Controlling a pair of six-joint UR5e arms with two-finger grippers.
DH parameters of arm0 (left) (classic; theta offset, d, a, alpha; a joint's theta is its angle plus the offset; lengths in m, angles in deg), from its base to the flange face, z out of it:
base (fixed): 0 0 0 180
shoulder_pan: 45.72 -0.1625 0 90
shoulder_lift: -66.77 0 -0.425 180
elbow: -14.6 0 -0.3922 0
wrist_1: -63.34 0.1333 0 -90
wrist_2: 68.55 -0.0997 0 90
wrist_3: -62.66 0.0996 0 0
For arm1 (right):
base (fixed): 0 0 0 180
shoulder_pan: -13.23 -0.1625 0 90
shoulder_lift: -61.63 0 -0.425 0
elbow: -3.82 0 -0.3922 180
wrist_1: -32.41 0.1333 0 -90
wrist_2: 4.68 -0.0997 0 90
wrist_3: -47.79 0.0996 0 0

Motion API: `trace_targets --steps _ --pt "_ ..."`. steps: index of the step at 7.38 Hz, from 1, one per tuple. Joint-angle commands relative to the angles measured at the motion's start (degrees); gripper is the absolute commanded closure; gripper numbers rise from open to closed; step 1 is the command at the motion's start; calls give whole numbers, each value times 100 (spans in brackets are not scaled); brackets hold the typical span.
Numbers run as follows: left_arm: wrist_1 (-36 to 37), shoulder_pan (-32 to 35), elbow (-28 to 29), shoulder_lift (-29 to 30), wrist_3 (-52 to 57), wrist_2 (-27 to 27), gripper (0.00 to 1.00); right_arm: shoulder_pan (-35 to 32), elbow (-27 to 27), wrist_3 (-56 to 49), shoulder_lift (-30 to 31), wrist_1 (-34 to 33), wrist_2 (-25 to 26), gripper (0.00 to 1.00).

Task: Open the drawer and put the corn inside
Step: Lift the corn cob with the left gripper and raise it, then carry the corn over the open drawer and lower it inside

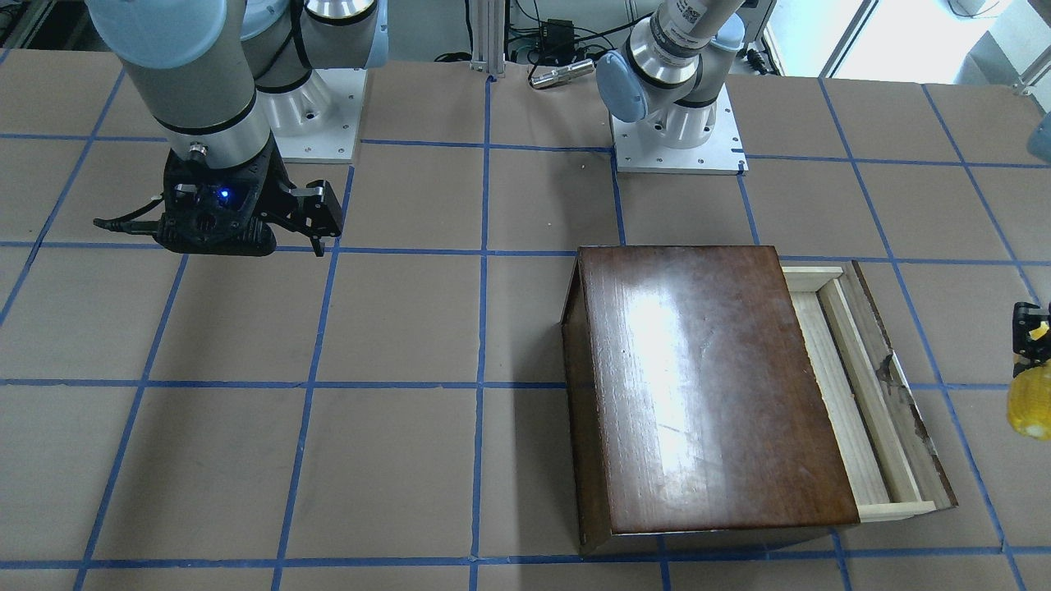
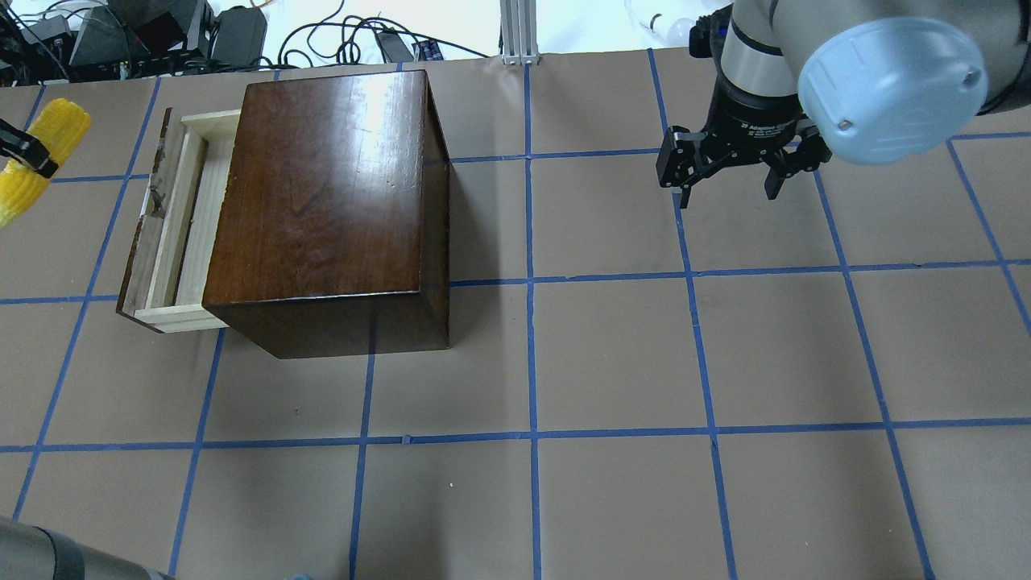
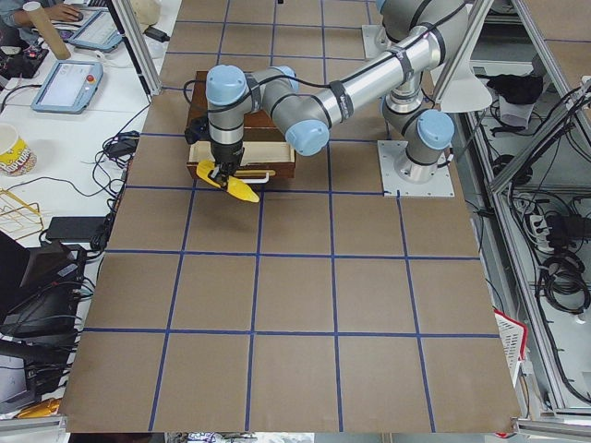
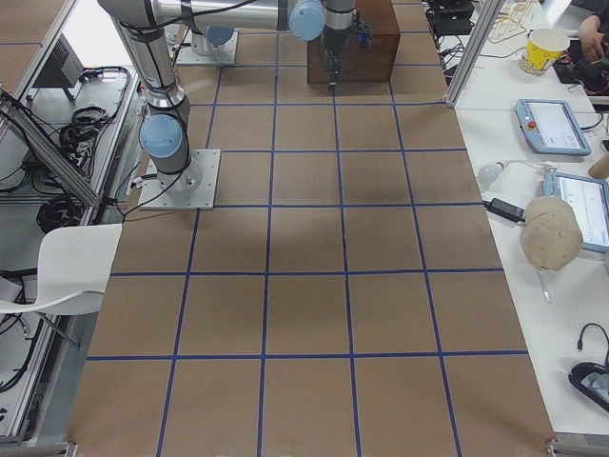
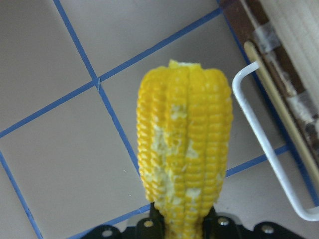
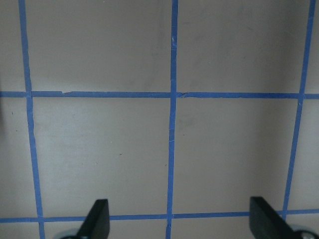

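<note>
Where any writing can be read: white print on the wrist above the right gripper (image 2: 729, 193) begins w/ "Adaptive", the rest is too small; a QR-type label (image 1: 694, 12) sits on the left arm (image 1: 665, 66), not legible.
Box (image 2: 322, 185): large, glossy dark brown wood, standing on the table (image 2: 612, 354), which has a brown cover w/ a blue tape grid.
Drawer (image 2: 196, 234): pulled partly out of one side of the box; shallow pale wood tray w/ a dark, chipped front panel; the part of the tray that shows is bare wood.
Handle (image 5: 264, 149): thin white bar on the outer face of the front panel, seen in the left wrist view.
Corn (image 5: 184, 149): yellow cob w/ pale worn patches, held around its middle. Pos.: on the drawer side of the box, out past the front panel, apart from the drawer, above the table, not over the tray.
Left gripper (image 2: 22, 151): clamped on the corn, one black finger crossing the cob.
Right gripper: well apart from the box, on the side opposite to the drawer, above the table; fingers (image 6: 97, 219) spread wide, only taped table btw. them.
</note>
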Motion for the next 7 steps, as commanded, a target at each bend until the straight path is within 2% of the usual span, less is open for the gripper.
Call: trace_targets --steps 1,4,7 --pt "-680 375 22 -260 -1591 -12 100 0 0 0 0 0 0 0" --pt "-974 910 -31 -314 -3507 6 100 0 0 0 0 0 0 0" --pt "-930 1053 -241 -130 -3979 67 100 0 0 0 0 0 0 0"
